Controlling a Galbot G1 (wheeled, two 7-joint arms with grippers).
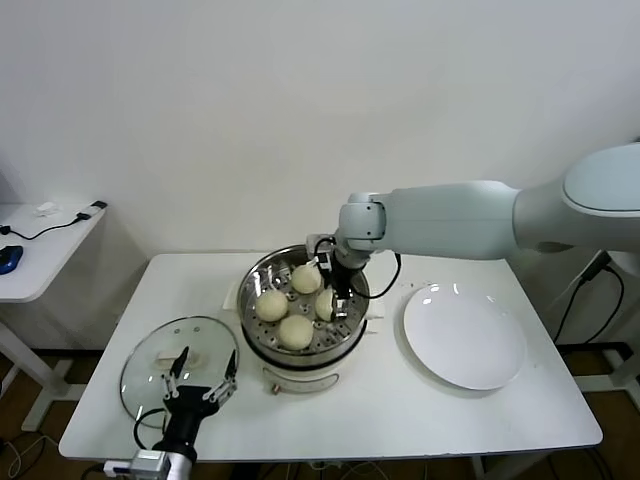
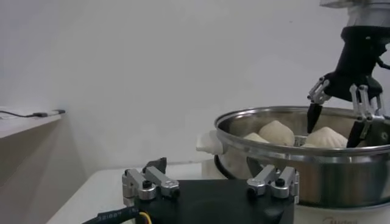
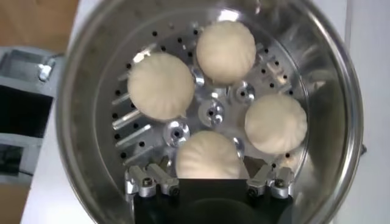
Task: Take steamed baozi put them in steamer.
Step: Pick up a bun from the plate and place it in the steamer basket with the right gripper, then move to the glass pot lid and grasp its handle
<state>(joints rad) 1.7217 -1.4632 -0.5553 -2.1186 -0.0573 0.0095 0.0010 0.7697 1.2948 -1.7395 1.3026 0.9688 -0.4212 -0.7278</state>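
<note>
Right wrist view shows the right gripper [image 3: 210, 182] spread over the fourth steamed baozi [image 3: 207, 156], all four in the steamer [image 3: 85, 79]; next, lifting clear; left gripper [image 1: 202, 380], fingers spread, idles.

wall [image 1: 250, 100]: plain white | side table [image 1: 40, 250]: white | floor: perhaps wood

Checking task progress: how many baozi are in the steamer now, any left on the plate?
4, all in the steamer: baozi, baozi, baozi, and baozi beneath the open right gripper. None on the plate.
</note>
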